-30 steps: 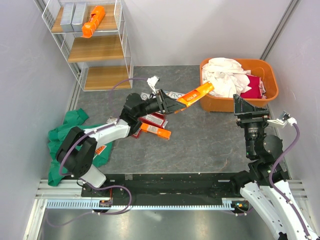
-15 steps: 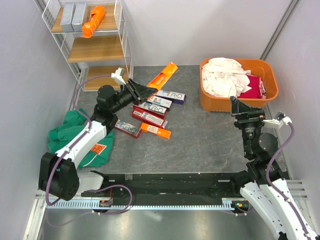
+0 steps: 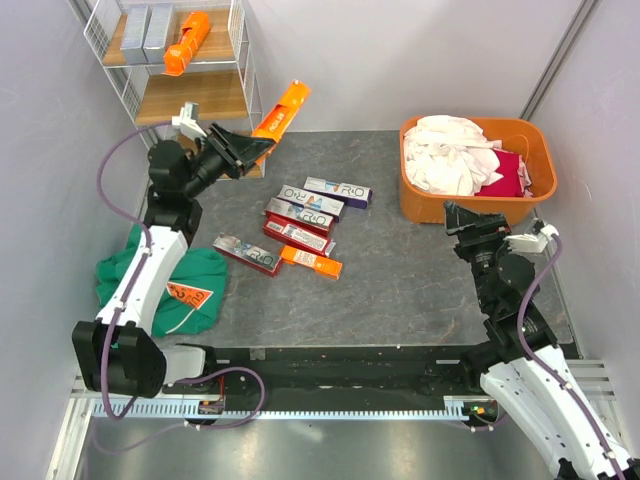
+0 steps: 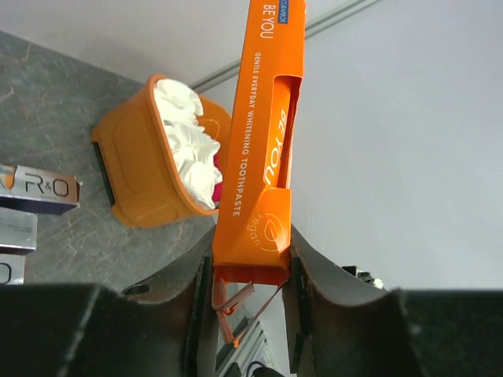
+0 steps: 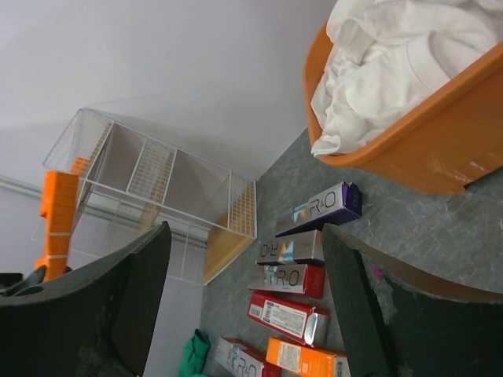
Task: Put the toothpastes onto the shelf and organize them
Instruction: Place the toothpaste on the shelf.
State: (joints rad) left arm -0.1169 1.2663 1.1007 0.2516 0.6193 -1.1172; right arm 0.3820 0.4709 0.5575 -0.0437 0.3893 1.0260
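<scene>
My left gripper (image 3: 248, 150) is shut on the lower end of an orange toothpaste carton (image 3: 281, 108), held up in the air just right of the shelf's (image 3: 190, 97) middle board. In the left wrist view the carton (image 4: 263, 141) stands upright between the fingers (image 4: 196, 298). The shelf's top board holds two silver cartons (image 3: 146, 30) and one orange carton (image 3: 188, 42). Several toothpastes lie on the floor: purple R&O (image 3: 338, 190), silver (image 3: 303, 197), red (image 3: 298, 235), orange (image 3: 311, 262). My right gripper (image 3: 468, 220) hangs open and empty near the tub, its view showing the same cartons (image 5: 318, 210).
An orange tub (image 3: 541, 150) of white and red laundry stands at the back right. A green cloth (image 3: 150, 278) lies at the left by the left arm. Grey walls close in on both sides, and the arm bases stand along the near rail.
The left arm has swung left, from beside the tub to the shelf, carrying the orange carton. The right arm has leaned forward and left, with its jaws a little wider.
</scene>
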